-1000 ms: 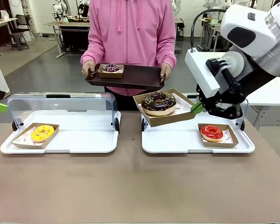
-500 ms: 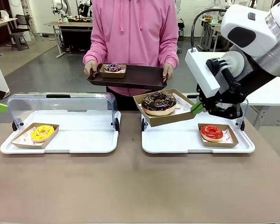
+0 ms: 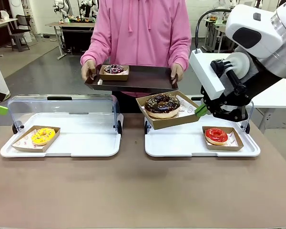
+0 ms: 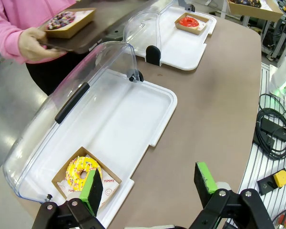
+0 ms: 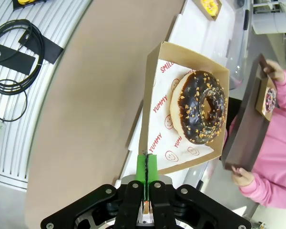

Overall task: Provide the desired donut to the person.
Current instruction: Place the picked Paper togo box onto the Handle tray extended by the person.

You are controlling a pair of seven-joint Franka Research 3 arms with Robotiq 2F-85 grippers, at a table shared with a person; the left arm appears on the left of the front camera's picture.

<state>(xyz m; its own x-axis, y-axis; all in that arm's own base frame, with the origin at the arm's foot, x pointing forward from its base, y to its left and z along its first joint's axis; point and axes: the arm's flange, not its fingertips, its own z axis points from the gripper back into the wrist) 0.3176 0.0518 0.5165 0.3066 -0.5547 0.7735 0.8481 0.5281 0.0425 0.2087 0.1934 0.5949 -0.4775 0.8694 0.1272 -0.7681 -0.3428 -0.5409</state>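
My right gripper [image 3: 200, 110] is shut on the edge of a cardboard box [image 3: 174, 121], holding it above the right white tray. In the box lies a chocolate donut [image 3: 162, 105] with nut crumbs. In the right wrist view the green pads [image 5: 142, 167] pinch the box wall, and the donut [image 5: 200, 107] lies beyond them. The person [image 3: 143, 28] in a pink hoodie stands across the table holding a dark tray [image 3: 148, 77] just behind the lifted box. On it sits a small box with a purple-glazed donut [image 3: 114, 69]. My left gripper [image 4: 150, 183] is open above the table's left end.
A yellow donut [image 3: 43, 135] in its box lies on the left white tray [image 3: 81, 140] under a raised clear lid [image 3: 62, 105]. A red donut [image 3: 216, 135] sits boxed on the right white tray [image 3: 181, 141]. The brown table [image 3: 133, 191] is bare in front.
The person has come closer to the table and shifted the dark tray slightly. My right gripper and the held box have stayed put.
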